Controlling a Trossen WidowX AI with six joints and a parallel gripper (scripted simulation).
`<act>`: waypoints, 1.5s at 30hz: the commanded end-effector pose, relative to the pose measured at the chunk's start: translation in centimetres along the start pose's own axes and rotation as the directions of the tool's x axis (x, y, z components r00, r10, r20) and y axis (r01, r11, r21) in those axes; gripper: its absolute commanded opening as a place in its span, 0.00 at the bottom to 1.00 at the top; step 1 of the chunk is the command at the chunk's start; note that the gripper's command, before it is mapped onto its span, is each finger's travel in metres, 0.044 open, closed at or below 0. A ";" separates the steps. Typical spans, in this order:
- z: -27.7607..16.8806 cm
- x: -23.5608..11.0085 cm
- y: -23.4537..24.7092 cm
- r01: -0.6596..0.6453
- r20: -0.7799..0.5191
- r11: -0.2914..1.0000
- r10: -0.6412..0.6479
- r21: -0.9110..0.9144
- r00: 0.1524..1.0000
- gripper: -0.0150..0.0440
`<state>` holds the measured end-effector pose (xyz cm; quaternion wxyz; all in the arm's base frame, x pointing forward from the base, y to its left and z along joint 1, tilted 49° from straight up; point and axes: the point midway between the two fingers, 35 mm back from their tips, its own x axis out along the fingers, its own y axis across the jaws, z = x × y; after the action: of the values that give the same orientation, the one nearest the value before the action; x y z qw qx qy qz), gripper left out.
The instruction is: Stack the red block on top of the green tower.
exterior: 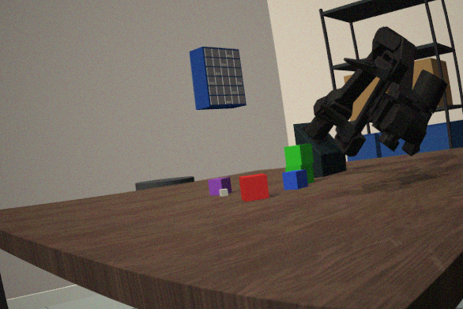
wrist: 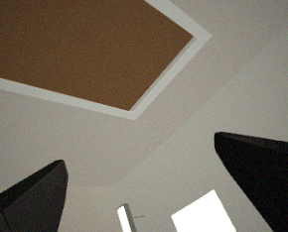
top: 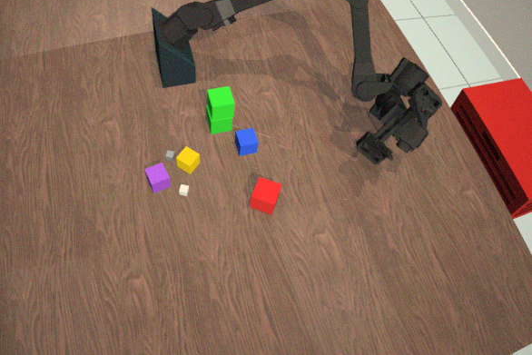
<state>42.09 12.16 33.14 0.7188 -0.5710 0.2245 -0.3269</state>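
Red block (top: 265,195) on the table (top: 318,273), apart from the two-high green tower (top: 220,110), gripper (top: 374,148) aloft, jaws wide, empty

top cam: high up, looks down at an angle on the wooden table (top: 318,269), far enough to take in the whole arm and all blocks. exterior cam: low, near the table edge, looks across the top twd the walls and shelf rack (exterior: 326,40). both share the green tower (top: 220,109) and red block (exterior: 254,186). wrist cam: sits betw the fingers, faces wall and ceiling only.
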 end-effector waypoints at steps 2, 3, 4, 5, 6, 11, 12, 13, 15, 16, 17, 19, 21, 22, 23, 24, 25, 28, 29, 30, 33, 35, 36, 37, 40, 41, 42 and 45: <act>0.3 0.5 0.2 0.002 0.019 1.000 -0.002 -0.001 1.000 1.00; 0.7 1.2 0.5 0.003 0.042 1.000 -0.003 -0.003 0.999 1.00; 1.1 2.1 0.8 -0.001 0.071 1.000 0.001 -0.004 0.998 1.00; 1.5 2.9 1.3 -0.008 0.098 1.000 0.009 -0.006 0.995 1.00; 1.9 3.7 1.8 -0.020 0.125 1.000 0.021 -0.008 0.992 1.00; 2.9 7.5 5.2 -0.141 0.239 0.990 0.140 -0.015 0.961 1.00; 2.9 8.2 6.0 -0.177 0.256 0.984 0.175 -0.017 0.951 1.00; 2.8 8.9 6.9 -0.216 0.271 0.976 0.213 -0.017 0.939 1.00; 2.5 10.1 8.6 -0.304 0.293 0.953 0.295 -0.016 0.910 1.00; 2.2 10.7 9.6 -0.351 0.299 0.936 0.339 -0.014 0.892 1.00; 1.8 11.2 10.5 -0.400 0.304 0.917 0.383 -0.010 0.872 1.00; 1.0 12.1 12.4 -0.500 0.304 0.866 0.476 0.004 0.825 1.00; -0.2 12.8 14.2 -0.601 0.295 0.799 0.568 0.028 0.768 1.00; -0.8 13.1 15.1 -0.650 0.288 0.759 0.613 0.044 0.735 1.00; -1.6 13.3 16.0 -0.696 0.279 0.715 0.658 0.063 0.700 1.00; -2.3 13.4 16.8 -0.740 0.268 0.667 0.700 0.086 0.662 1.00; -3.1 13.5 17.6 -0.781 0.257 0.615 0.741 0.112 0.621 1.00; -5.6 13.4 19.6 -0.872 0.222 0.440 0.848 0.215 0.482 1.00; -6.5 13.3 20.1 -0.891 0.211 0.376 0.878 0.256 0.431 1.00; -7.4 13.1 20.6 -0.902 0.200 0.310 0.904 0.300 0.378 1.00; -9.8 12.3 21.6 -0.888 0.181 0.110 0.961 0.446 0.210 1.00; -11.4 11.5 21.9 -0.835 0.178 -0.020 0.979 0.550 0.094 1.00; -12.1 11.1 22.0 -0.795 0.181 -0.082 0.983 0.601 0.036 1.00; -12.8 10.7 21.9 -0.746 0.187 -0.141 0.982 0.651 -0.021 1.00; -14.6 9.5 21.3 -0.549 0.225 -0.290 0.957 0.784 -0.185 1.00; -15.1 9.1 21.0 -0.468 0.244 -0.330 0.941 0.820 -0.235 1.00; -15.5 8.7 20.5 -0.380 0.267 -0.363 0.921 0.851 -0.283 1.00; -16.6 7.9 18.9 -0.091 0.353 -0.420 0.845 0.903 -0.402 1.00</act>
<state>41.08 -1.92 10.13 0.6907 0.3323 0.6367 0.0844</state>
